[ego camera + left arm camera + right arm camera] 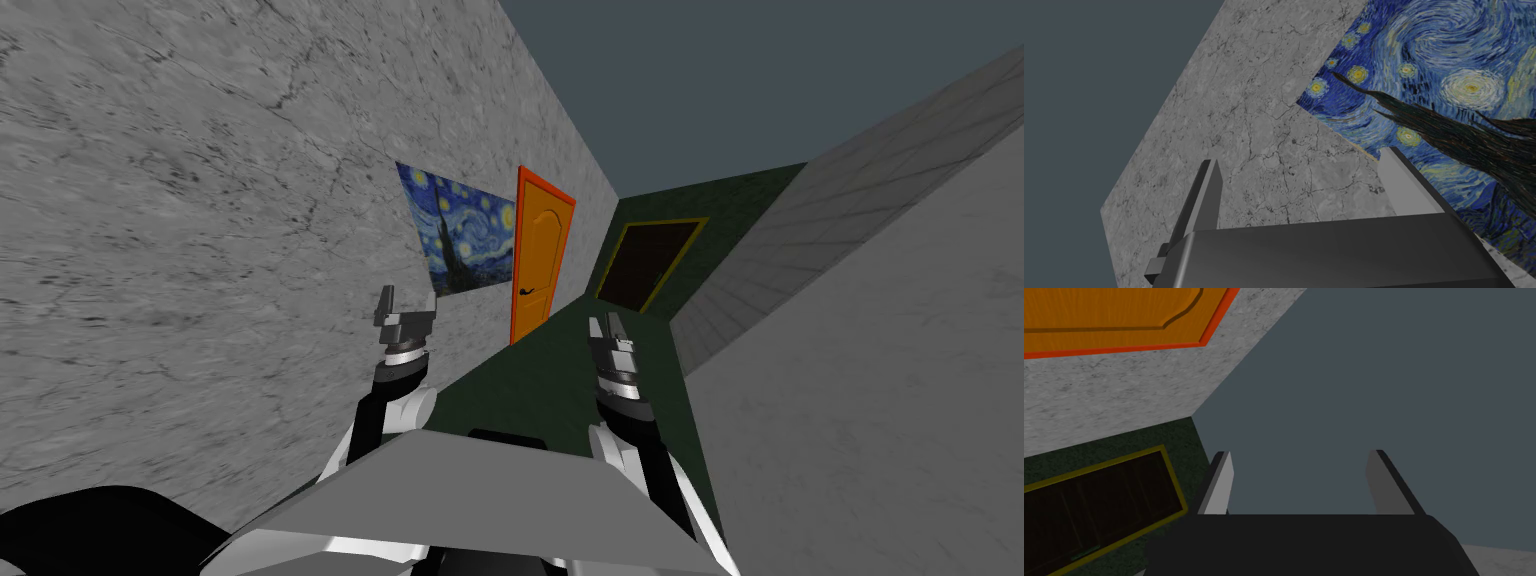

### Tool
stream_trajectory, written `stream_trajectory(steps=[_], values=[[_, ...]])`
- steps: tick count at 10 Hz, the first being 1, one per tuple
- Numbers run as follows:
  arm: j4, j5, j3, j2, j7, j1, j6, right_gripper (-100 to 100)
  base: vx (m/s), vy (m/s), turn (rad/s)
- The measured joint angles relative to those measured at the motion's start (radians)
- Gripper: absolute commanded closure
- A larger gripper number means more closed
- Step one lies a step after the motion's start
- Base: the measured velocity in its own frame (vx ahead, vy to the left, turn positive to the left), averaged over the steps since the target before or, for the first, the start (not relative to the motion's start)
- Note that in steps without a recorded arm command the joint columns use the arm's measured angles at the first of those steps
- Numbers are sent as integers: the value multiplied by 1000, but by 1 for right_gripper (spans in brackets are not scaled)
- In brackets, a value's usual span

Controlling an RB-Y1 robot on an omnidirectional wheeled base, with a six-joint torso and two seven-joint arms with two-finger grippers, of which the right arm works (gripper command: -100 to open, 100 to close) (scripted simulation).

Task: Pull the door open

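Observation:
An orange door (540, 262) in a red-orange frame stands shut in the grey marbled wall on my left, some way ahead down a corridor. Its dark lever handle (528, 291) sits on the edge nearer me. Part of the same door (1114, 313) also appears in the right wrist view. My left gripper (408, 302) is held up in front of me, well short of the door, open with nothing between its fingers (1299, 157). My right gripper (604, 325) hangs over the dark green floor, also open and empty (1300, 453).
A blue swirling night-sky painting (462, 240) hangs on the marbled wall (200, 250) just before the door. A dark door in a yellow frame (650, 265) closes the corridor's far green end. A plain grey wall (880, 380) runs along my right. The dark green floor (540, 375) leads ahead.

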Motion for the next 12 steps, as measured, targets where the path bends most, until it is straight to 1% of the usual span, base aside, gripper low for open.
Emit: stream_trajectory(steps=[2, 3, 4, 8, 10, 12], values=[[48, -4, 2, -12, -6, -14, -13, -100, 98, -46, 121], [75, -9, -2, -21, -13, -26, -19, -100, 129, -51, 135], [104, -11, 0, -28, -18, -33, -26, -100, 129, -49, 103], [173, -17, 8, -47, -29, -60, -34, -100, 73, -40, 79], [220, -21, 7, -57, -36, -78, -43, -100, 68, -37, 117], [259, -26, 7, -69, -45, -97, -44, -100, 77, -48, 99]])
